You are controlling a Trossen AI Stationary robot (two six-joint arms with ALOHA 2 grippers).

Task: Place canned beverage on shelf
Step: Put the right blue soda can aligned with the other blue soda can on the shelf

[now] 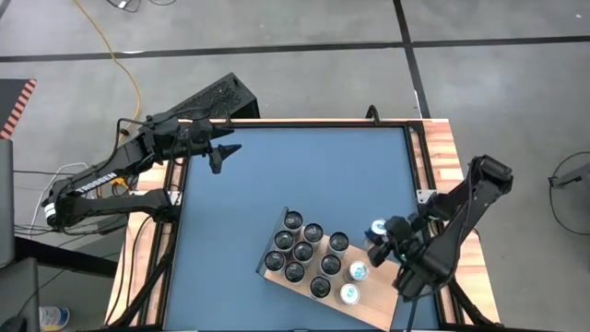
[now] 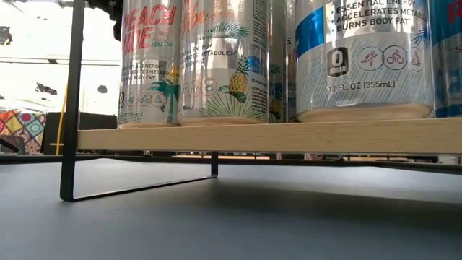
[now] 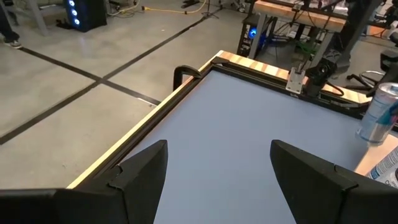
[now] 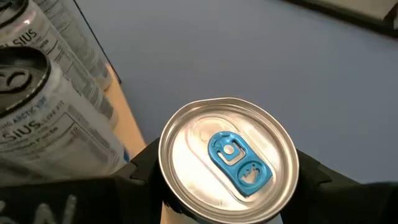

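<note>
The shelf point(image 1: 277, 279) is a light-wood board on black metal legs point(image 2: 72, 108), set slantwise near the table's front right. Several cans point(image 1: 309, 251) stand upright on it point(image 2: 216, 61). My right gripper point(image 1: 380, 232) is shut on a silver can with a blue pull tab point(image 4: 231, 159), right next to the shelf's far right edge point(image 4: 121, 118). The same can shows in the left wrist view point(image 3: 380, 115). My left gripper point(image 1: 224, 154) hovers open over the table's far left corner, with nothing between its fingers point(image 3: 217, 168). My right gripper pinches the can's upper side wall, just under the rim point(image 4: 163, 180), between its two fingers point(image 4: 311, 175), one on either side. The fingers come slanting down from the table's right side. The can stays upright, top up; what its bottom does, I cannot tell.
The blue table top point(image 1: 295, 175) is framed by wooden strips point(image 1: 442, 157). A black clamp point(image 3: 183, 73) sits on the far edge. Two of the shelf's cans point(image 4: 37, 106) stand close to the held one.
</note>
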